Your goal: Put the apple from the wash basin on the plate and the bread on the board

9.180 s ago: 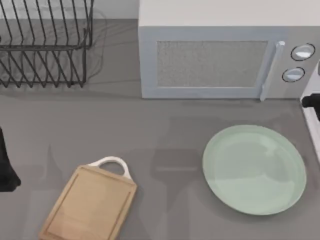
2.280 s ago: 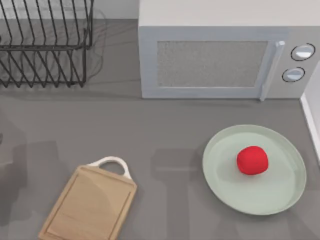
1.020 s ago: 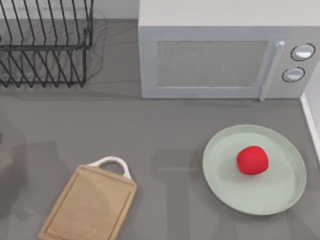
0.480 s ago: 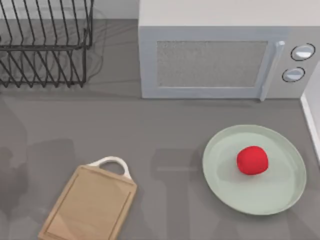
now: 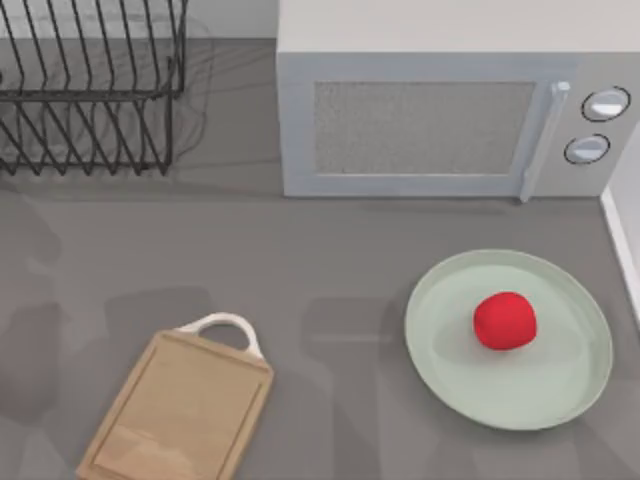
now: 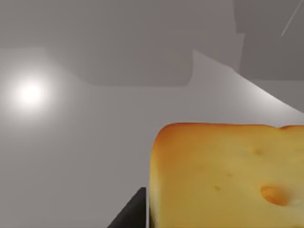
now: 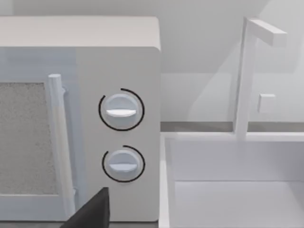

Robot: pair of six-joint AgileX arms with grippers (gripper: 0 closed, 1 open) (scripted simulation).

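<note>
The red apple [image 5: 504, 320] lies on the pale green plate [image 5: 560, 395] at the table's right. The wooden board [image 5: 180, 410] with its white loop handle lies bare at the front left. In the left wrist view the golden bread [image 6: 223, 175] hangs close to the camera above a grey surface. My left gripper [image 6: 218, 223] is shut on it, with one dark finger [image 6: 130, 216] against its side. A dark part of my right gripper [image 7: 92, 211] shows in front of the microwave's knobs, beside the white wash basin [image 7: 228, 190].
A microwave [image 5: 430, 120] stands at the back, a black wire dish rack [image 5: 90, 90] at the back left. The basin's white rim [image 5: 625, 250] runs along the right edge, with a faucet [image 7: 244, 76] over it. Arm shadows fall left of the board.
The apple now lies on the plate, which was bare in the earliest frame. The shadows at the table's left have drifted right toward the board. Plate and board have not moved.
</note>
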